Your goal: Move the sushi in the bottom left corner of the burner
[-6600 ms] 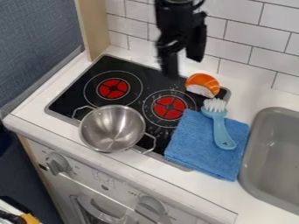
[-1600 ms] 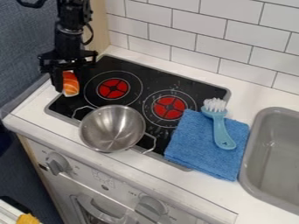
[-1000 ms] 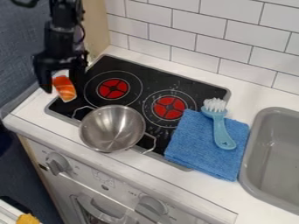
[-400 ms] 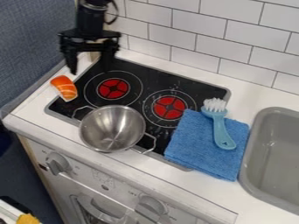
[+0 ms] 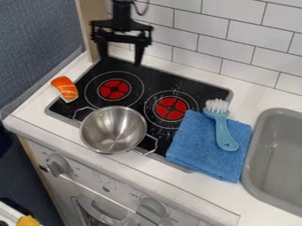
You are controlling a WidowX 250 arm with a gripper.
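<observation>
One piece of toy sushi (image 5: 66, 89) lies at the left side of the cooktop (image 5: 186, 88), across its rim, with its upper end over the white worktop (image 5: 183, 190) and its lower end over the black surface. Its top is bright orange with paler stripes running across it, and a thin white layer shows along the lower end. It is longer than it is wide and lies at a slant, the lower end pointing toward the pot (image 5: 112, 130), near it but apart.

The black arm (image 5: 122, 11) comes in from the top edge, left of the middle, and hangs down in front of the tiled wall (image 5: 236, 53). Its gripper (image 5: 121, 59) points downward near the back left corner of the cooktop, to the right of the sushi and well apart from it. The jaws stand wide open with nothing between them.

Two red burner rings mark the cooktop. One steel pot with two wire handles sits toward the front. One blue cloth (image 5: 191, 148) overlaps the right side, and one light-blue brush (image 5: 224, 132) with white bristles lies on it. One grey sink (image 5: 280, 154) is at the right, and two knobs are on the front panel (image 5: 106, 176).
</observation>
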